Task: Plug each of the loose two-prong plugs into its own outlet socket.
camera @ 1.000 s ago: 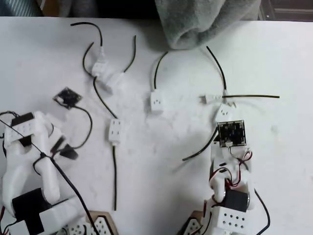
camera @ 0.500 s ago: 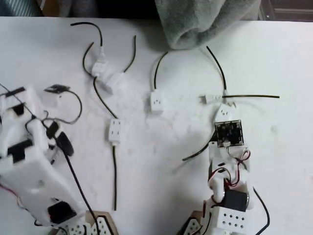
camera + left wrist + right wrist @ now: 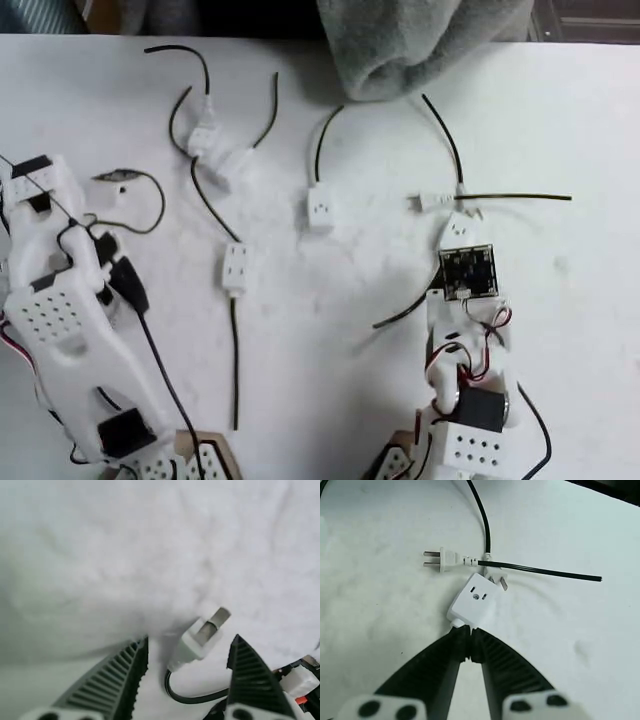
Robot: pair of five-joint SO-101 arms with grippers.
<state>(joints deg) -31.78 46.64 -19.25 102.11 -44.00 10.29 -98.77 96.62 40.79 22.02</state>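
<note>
The left claw (image 3: pixel 189 641) is partly open and grips nothing. It straddles a plug (image 3: pixel 196 641) that lies on the surface (image 3: pixel 330 340). This looks like the set-up for a grasp: with a jaw on either side of the white body, closing should catch its flanks and leave the prongs free. The plug sits between the jaws, closer to one than the other and touching neither as far as can be seen. Its prongs point away from the claw and its black cord curls back under it. In the high view this arm stands along the left edge of the surface.

The right claw (image 3: pixel 469 636) is pressed together over the cord end of a socket (image 3: pixel 472 599), well above the surface. The socket's slotted face stays turned up and uncovered. The socket lies right of the surface's middle, about midway between the near and far edges, directly ahead of the claw tips. Just beyond it a second plug (image 3: pixel 444 560) lies flat, with its prongs toward the left edge.
</note>
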